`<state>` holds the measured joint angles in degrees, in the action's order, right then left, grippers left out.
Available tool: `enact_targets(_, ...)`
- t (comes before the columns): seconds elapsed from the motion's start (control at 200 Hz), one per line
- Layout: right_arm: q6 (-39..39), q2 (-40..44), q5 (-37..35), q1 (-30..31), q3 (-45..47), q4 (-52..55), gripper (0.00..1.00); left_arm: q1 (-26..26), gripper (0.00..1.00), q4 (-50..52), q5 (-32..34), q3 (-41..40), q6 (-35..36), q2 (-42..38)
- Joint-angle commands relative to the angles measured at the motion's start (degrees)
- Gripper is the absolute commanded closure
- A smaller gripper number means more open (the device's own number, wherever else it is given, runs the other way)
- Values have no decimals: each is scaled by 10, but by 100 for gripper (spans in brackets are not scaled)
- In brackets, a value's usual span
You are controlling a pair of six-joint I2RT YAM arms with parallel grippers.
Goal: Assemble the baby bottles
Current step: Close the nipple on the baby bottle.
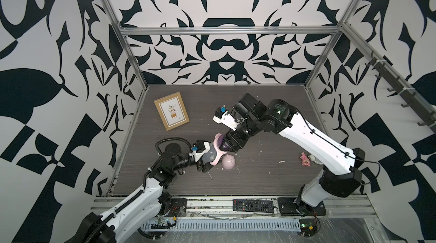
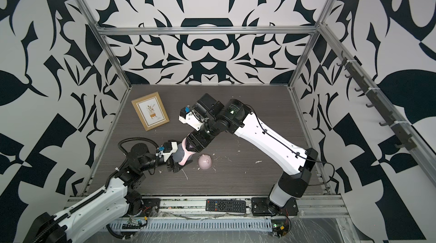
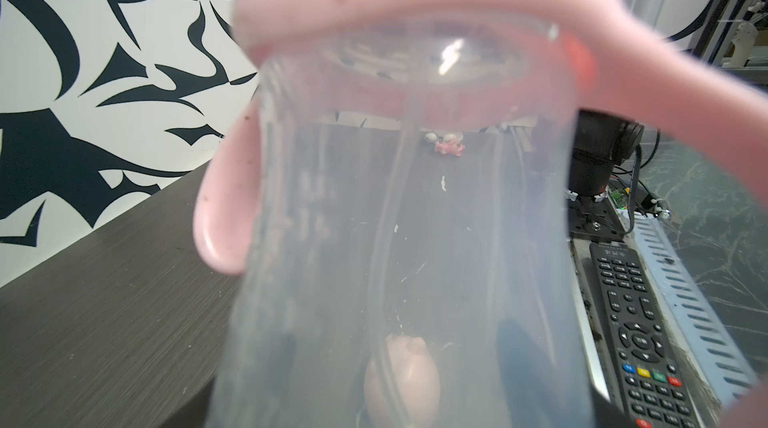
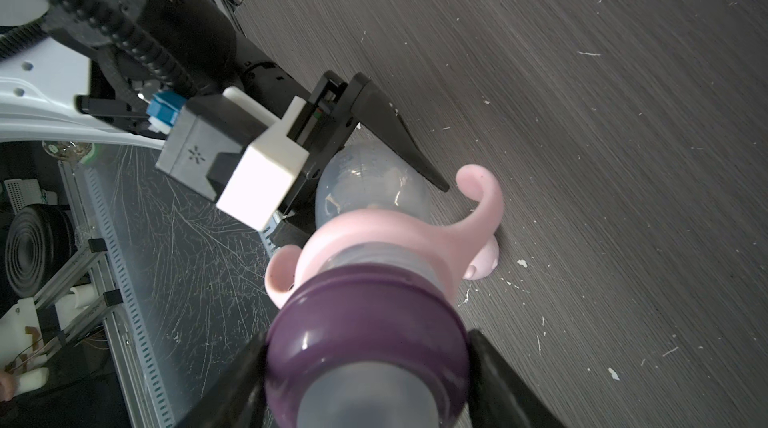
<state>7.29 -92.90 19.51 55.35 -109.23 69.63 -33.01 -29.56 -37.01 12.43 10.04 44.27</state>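
My left gripper [image 1: 205, 157] is shut on the translucent bottle body [image 1: 208, 156] [image 3: 399, 238], which it holds tilted above the table. The pale pink two-handled ring [image 1: 216, 161] [image 4: 374, 234] sits round the bottle's neck. The purple collar [image 4: 365, 334] with its clear nipple [image 4: 357, 401] is on the neck, and my right gripper [image 4: 365, 372] is shut on it from both sides. In the left wrist view a clear straw [image 3: 384, 259] seems to run down inside the body. The pink eared dome cap [image 1: 228, 162] [image 2: 204, 162] lies on the table just beside the bottle.
A framed picture [image 1: 171, 111] lies at the back left of the grey table. A small pink toy figure [image 1: 305, 159] lies at the right under my right arm. A black remote [image 1: 253, 205] rests on the front rail. White scraps dot the table.
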Motion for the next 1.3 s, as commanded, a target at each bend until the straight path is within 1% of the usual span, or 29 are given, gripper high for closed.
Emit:
enact_targets(0.0,-11,0,10,2,-22,4,100,-1,88,-17,-18,28,9,-7)
enact_targets(0.4,-18,3,-4,-3,-8,-3,100,-1,89,-8,-25,31,13,-12)
enact_targets(0.71,-18,12,-35,-8,4,0,100,-1,89,-5,-20,32,14,-13)
enact_targets(0.765,-15,17,-25,-8,14,-7,100,-1,90,-4,-20,34,14,-13)
enact_targets(0.88,-12,23,27,-9,37,-29,100,-1,90,-4,-19,37,16,-13)
enact_targets(1.085,-15,16,82,-9,52,-27,100,-1,91,-3,-10,40,26,-18)
enact_targets(1.165,-13,17,94,-10,58,-30,100,-1,91,3,-4,43,33,-22)
enact_targets(1.295,-8,13,87,-12,67,-31,100,-1,92,11,2,51,39,-24)
